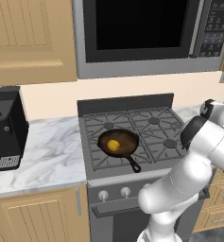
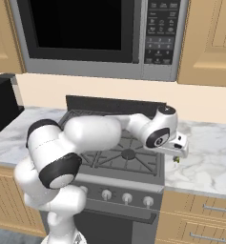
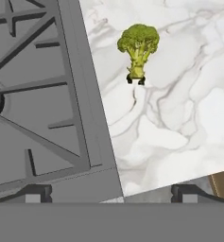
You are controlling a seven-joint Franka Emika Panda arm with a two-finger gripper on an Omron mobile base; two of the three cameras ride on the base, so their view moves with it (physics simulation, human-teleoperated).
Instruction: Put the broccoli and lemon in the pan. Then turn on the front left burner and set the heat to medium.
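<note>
gripper (image 3: 108, 194): jaws spread wide, holding nothing
broccoli (image 3: 138, 47): on the marble counter (image 3: 179, 118) beside the stove, ahead of the gripper, apart
lemon (image 1: 113, 145): in the pan (image 1: 119, 142)

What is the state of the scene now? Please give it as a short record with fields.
lemon: lies inside the pan
pan: on the grate over the front left burner, handle toward the front
broccoli: on the marble counter right of the stove, not yet in the pan
gripper: open, holds nothing, above the counter near the broccoli
done so far: lemon placed
</note>
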